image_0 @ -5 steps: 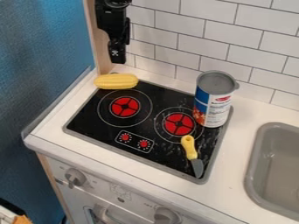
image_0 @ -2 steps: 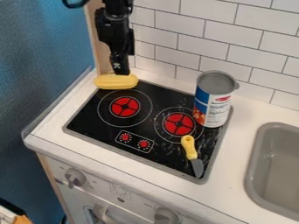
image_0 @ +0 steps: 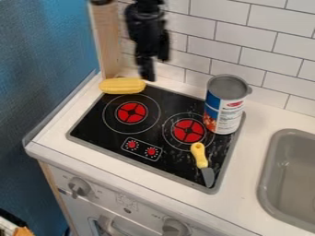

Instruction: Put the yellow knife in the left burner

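- The yellow knife (image_0: 199, 155) lies flat at the front right of the black stove top (image_0: 102, 133). The butt of its handle reaches into the outer ring of the right burner (image_0: 188, 131), and its grey blade points towards the front edge.
- Its goal, the left burner (image_0: 131, 113), has nothing lying on its red disc, so we see no need to shift anything off it first.
- A tall can (image_0: 225, 106) with a grey lid stands upright behind the knife, at the back right. We judge that it leaves the handle open to a grasp from above, though a wide swing could knock it.
- The yellow corn (image_0: 122, 85) lies across the back left corner, behind the left burner and apart from the knife.
- The claw (image_0: 148, 76) hangs above the back edge, just right of the corn and well apart from the knife. We cannot tell whether it stands wide or narrow.
- Farther out, the white bench (image_0: 49, 133) frames the stove top, with the grey sink (image_0: 265, 182) let in on the right.
- As for progress, we would call none of the moving done: the knife is off its goal and out of the claw's reach. What we have left is everything: get over the handle, grip, lift, carry left, lower and let go.
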You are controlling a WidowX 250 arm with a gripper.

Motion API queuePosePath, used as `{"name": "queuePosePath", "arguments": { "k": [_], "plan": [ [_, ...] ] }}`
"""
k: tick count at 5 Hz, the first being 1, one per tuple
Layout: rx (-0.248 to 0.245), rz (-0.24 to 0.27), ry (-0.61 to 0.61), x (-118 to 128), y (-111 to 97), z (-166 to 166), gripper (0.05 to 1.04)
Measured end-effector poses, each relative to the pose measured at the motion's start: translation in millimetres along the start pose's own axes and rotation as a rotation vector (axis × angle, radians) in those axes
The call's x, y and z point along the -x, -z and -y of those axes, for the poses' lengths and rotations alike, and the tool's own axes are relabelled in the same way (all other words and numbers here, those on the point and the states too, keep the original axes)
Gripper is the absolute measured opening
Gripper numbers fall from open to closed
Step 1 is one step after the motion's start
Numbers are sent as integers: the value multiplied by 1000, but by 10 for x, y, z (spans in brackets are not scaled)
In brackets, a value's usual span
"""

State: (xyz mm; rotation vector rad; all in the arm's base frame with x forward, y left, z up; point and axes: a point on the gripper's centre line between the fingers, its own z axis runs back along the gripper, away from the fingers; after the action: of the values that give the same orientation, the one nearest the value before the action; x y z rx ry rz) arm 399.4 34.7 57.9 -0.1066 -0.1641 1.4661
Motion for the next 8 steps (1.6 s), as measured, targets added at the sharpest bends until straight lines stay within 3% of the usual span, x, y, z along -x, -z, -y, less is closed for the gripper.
{"name": "queuePosePath", "arguments": {
  "k": [1,2,3,5,6,8],
  "plan": [
    [34,-5,248,454,-209,40,1000],
    [30,-2,460,764,-292,-119,1000],
    [-20,12,619,978,-278,-312,1000],
    [-125,18,888,1092,-127,-592,1000],
    [-130,1,967,1119,22,-646,1000],
    [-140,-25,1026,1143,585,-772,1000]
  ]
}}
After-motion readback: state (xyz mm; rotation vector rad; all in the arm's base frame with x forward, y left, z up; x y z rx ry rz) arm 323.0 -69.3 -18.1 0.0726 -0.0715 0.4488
